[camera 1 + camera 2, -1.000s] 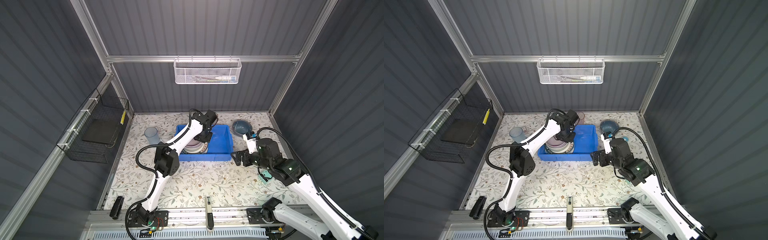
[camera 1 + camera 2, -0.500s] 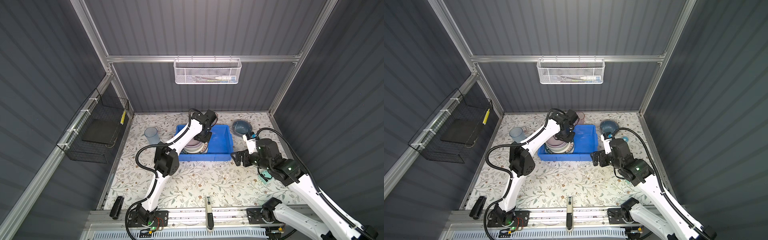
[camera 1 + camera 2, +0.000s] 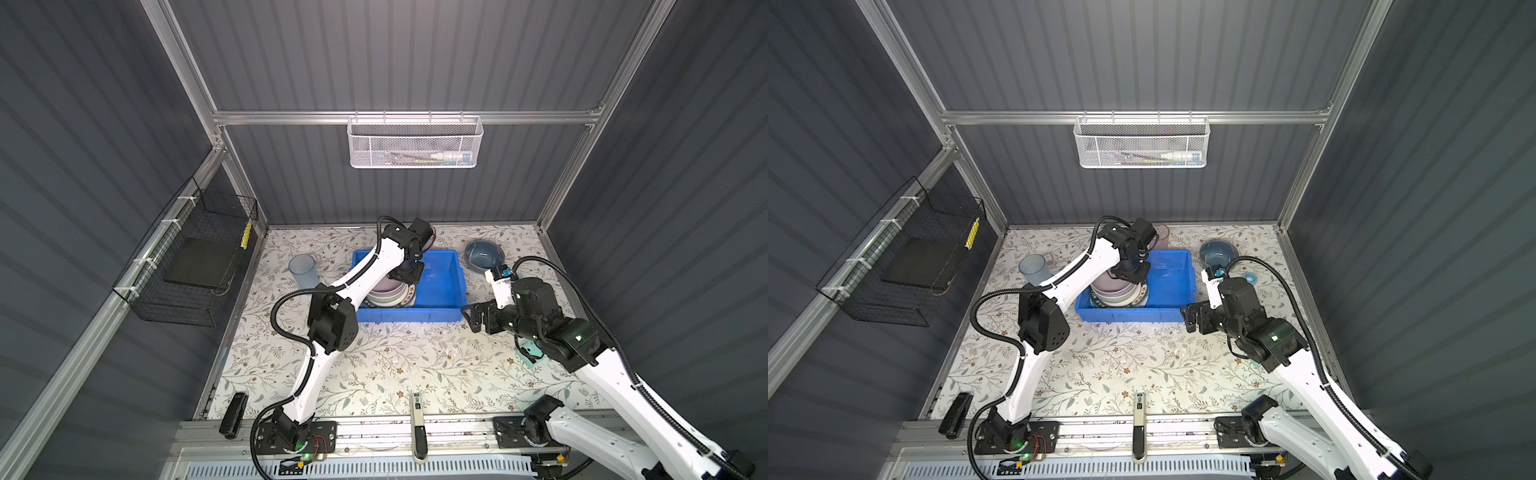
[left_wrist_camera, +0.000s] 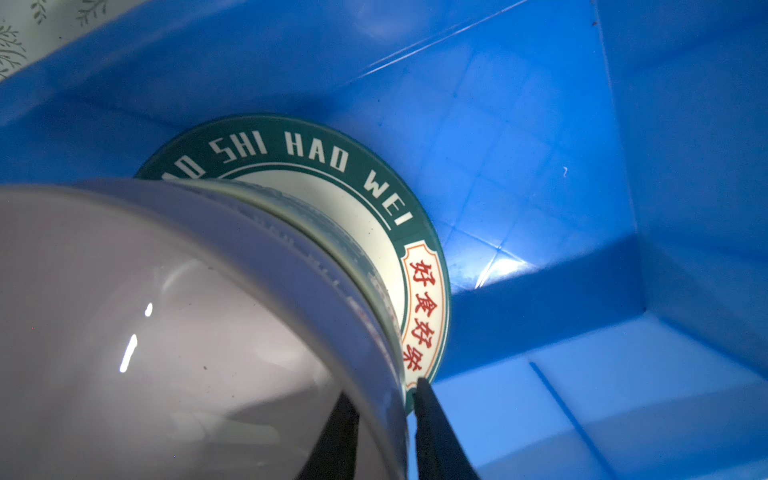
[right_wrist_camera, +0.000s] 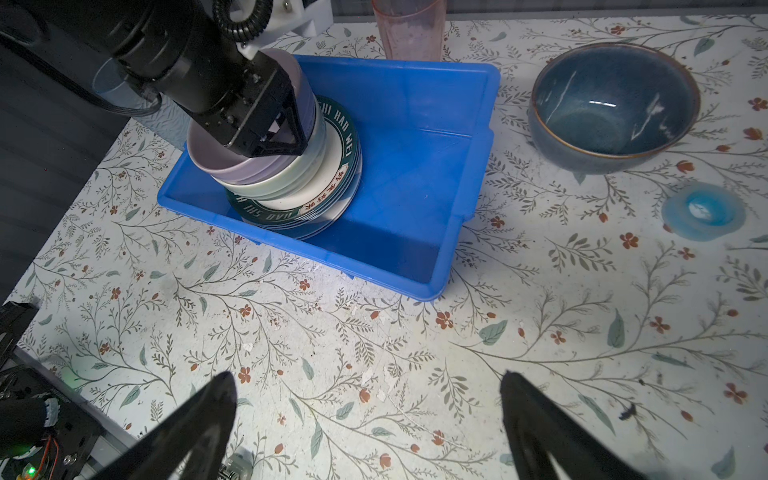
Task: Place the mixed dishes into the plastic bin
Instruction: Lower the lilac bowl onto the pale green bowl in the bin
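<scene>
The left gripper [image 4: 382, 392] has just eased apart around the rim of the lilac bowl [image 4: 145, 332], leaving it stacked in the bin [image 4: 540, 124]. The right gripper [image 5: 368, 380] hovers spread, empty; the grey-blue bowl [image 5: 615, 104] waits outside.

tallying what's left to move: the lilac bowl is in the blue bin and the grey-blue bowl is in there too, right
Not quite: the lilac bowl is in the blue bin, but the grey-blue bowl stands outside it on the table, as the right wrist view shows.
</scene>
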You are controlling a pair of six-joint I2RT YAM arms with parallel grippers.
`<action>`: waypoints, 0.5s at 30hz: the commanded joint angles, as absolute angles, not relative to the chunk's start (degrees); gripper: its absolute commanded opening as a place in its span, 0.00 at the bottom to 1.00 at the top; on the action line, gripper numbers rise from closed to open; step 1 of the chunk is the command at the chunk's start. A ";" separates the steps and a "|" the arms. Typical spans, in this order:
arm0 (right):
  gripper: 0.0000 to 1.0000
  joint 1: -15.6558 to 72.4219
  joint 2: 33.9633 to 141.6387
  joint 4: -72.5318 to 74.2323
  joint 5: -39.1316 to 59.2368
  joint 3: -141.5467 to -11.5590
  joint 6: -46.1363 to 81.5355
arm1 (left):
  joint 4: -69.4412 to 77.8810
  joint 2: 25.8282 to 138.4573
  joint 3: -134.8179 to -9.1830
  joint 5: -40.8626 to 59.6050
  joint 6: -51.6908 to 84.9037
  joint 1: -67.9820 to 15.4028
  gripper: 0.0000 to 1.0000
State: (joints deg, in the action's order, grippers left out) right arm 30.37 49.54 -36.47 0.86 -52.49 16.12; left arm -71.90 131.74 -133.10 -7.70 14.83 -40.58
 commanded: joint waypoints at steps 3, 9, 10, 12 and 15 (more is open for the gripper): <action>0.99 30.18 49.39 -36.00 0.76 -51.86 16.52 | -70.17 127.55 -132.34 -6.86 16.61 -40.87 0.26; 0.99 30.23 49.39 -36.00 0.87 -51.86 16.52 | -69.48 127.74 -131.92 -6.86 17.07 -40.87 0.22; 0.99 30.23 49.39 -35.98 0.85 -51.86 16.52 | -69.61 127.94 -131.92 -6.90 17.01 -40.87 0.20; 0.99 30.19 49.31 -36.02 0.89 -51.77 16.52 | -69.72 128.31 -131.60 -7.07 17.06 -40.87 0.17; 0.99 30.23 49.23 -36.06 0.66 -51.77 16.51 | -69.61 128.41 -131.06 -7.45 17.07 -40.87 0.13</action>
State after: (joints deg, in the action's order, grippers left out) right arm 30.37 49.54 -36.45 0.86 -52.42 16.29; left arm -69.28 129.84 -131.87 -7.55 16.78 -40.58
